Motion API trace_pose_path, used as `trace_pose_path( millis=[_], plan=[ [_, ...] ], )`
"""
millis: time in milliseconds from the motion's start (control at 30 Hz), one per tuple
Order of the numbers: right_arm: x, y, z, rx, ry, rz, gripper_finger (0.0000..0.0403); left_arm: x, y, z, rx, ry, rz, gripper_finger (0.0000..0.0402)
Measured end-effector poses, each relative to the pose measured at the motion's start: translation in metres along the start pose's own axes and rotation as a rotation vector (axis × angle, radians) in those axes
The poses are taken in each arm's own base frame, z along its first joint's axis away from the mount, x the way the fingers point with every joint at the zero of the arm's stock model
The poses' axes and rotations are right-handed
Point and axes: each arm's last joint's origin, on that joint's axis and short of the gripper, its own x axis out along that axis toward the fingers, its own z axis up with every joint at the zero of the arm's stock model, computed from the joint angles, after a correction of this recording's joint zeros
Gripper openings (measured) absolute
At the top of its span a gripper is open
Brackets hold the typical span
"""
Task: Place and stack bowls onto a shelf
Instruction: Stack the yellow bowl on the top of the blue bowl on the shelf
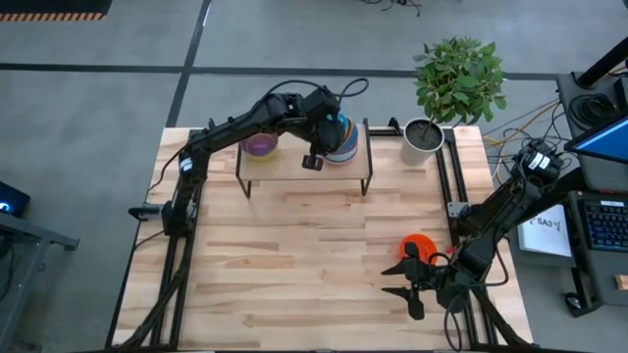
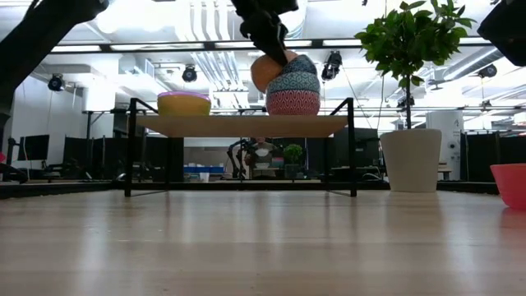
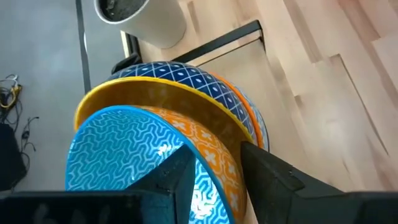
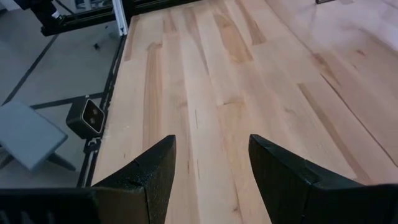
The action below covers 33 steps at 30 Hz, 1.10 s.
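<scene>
The shelf stands at the table's far edge. On its left part sits a short stack topped by a purple bowl, which shows yellow from the side. On its right part stands a taller stack of patterned bowls. My left gripper is above that stack, shut on the orange patterned bowl. An orange-red bowl rests on the table at the near right. My right gripper hovers open just beside it. My left gripper holds the orange patterned bowl by its rim, with one finger inside on the blue lining and the other outside on the orange wall. The fingers come slanting down from above. The bowl is tilted, its lower side inside the stack's gold-rimmed top bowl.
A white pot with a green plant stands right of the shelf at the far edge. Open tabletop lies between the shelf and the near edge. Black frame rails run along both sides of the table.
</scene>
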Motion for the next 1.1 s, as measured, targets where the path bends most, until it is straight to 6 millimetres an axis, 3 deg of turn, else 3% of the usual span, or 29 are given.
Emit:
trace_pose_path(
  millis=[200, 500, 1100],
  plan=[
    [0.0, 0.0, 0.0, 0.0, 0.0, 0.0, 0.0191, 0.001, -0.001, 0.003, 0.004, -0.022, -0.001, 0.0103],
    [0.0, 0.0, 0.0, 0.0, 0.0, 0.0, 0.0191, 0.0, -0.003, 0.014, -0.007, -0.169, -0.07, 0.001],
    [0.0, 0.0, 0.0, 0.0, 0.0, 0.0, 0.0191, 0.001, -0.003, 0.008, -0.094, -0.063, -0.01, 0.0048]
  ],
)
